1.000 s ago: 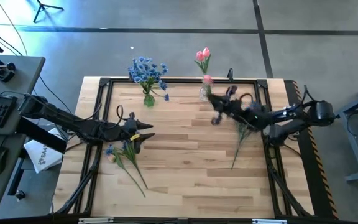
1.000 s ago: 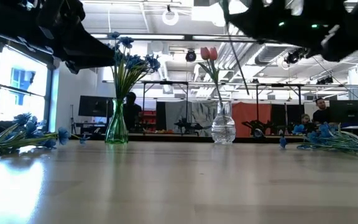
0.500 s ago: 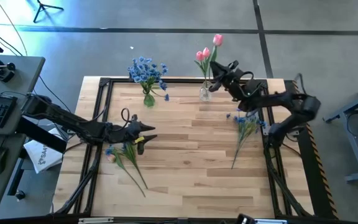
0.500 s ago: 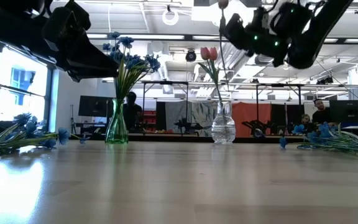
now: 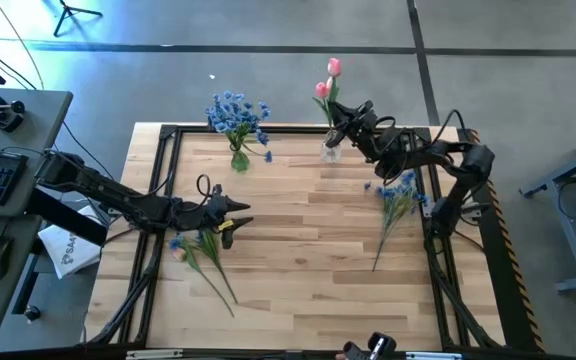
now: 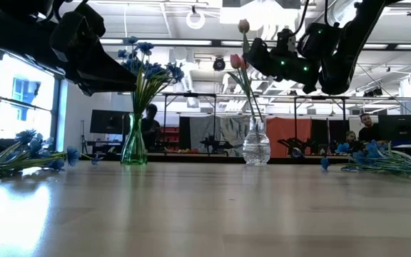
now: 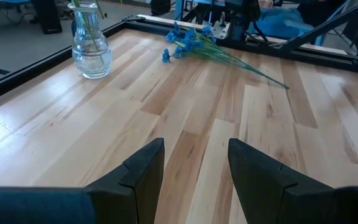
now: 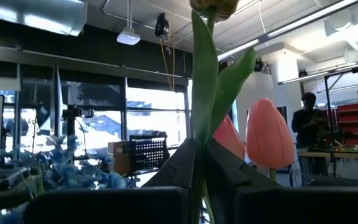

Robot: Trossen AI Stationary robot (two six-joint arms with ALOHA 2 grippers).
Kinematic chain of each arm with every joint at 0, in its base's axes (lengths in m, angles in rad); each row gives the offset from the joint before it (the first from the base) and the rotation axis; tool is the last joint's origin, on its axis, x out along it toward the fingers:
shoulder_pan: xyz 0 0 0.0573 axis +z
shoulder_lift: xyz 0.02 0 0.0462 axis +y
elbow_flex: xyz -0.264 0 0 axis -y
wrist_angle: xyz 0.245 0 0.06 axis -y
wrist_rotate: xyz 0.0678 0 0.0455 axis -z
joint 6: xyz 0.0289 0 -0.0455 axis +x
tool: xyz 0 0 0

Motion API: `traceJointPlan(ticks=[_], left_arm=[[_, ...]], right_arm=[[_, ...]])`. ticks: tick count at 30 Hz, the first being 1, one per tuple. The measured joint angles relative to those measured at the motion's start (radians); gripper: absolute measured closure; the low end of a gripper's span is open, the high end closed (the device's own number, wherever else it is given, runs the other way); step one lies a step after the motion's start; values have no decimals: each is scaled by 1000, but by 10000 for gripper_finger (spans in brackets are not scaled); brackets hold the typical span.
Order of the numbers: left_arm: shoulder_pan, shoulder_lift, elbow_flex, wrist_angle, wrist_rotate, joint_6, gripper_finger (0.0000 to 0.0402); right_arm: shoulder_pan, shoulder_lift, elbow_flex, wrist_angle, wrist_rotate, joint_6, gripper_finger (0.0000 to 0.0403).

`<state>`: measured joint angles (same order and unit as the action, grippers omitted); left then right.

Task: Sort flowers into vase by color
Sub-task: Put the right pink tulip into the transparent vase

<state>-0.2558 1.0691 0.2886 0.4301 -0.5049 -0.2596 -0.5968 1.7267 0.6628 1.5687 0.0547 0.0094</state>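
Two vases: green vase [image 5: 239, 158], clear vase [image 5: 328, 150]. Three blue bunches [image 5: 236, 113]. Four pink tulips [image 5: 333, 67]. Two hands.

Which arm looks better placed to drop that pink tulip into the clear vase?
The right: its end effector holds the tulip above the clear vase. The left end effector hangs open, far away.

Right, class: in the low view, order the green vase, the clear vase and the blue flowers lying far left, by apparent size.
1. Green vase, tallest.
2. Clear vase.
3. Blue flowers on the left: low but long, and nearer the camera, so this last ranking is unsure.
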Motion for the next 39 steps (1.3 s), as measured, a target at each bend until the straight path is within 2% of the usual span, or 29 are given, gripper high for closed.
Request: traceJointPlan(ticks=[9, 23, 26, 32, 35, 39], left_arm=[[0, 0, 0, 2, 0, 0, 234], [0, 0, 0, 2, 0, 1, 234], [0, 0, 0, 2, 0, 0, 234], [0, 0, 0, 2, 0, 0, 234], [0, 0, 0, 2, 0, 0, 234], [0, 0, 0, 1, 0, -8, 234]], right_arm=[[2, -86, 0, 4, -7, -18, 383], [2, -88, 0, -111, 23, -62, 374], [2, -88, 0, -135, 23, -62, 354], [2, -88, 0, -251, 23, -83, 290], [2, -107, 0, -387, 22, -109, 258], [2, -193, 0, -620, 22, -121, 224]])
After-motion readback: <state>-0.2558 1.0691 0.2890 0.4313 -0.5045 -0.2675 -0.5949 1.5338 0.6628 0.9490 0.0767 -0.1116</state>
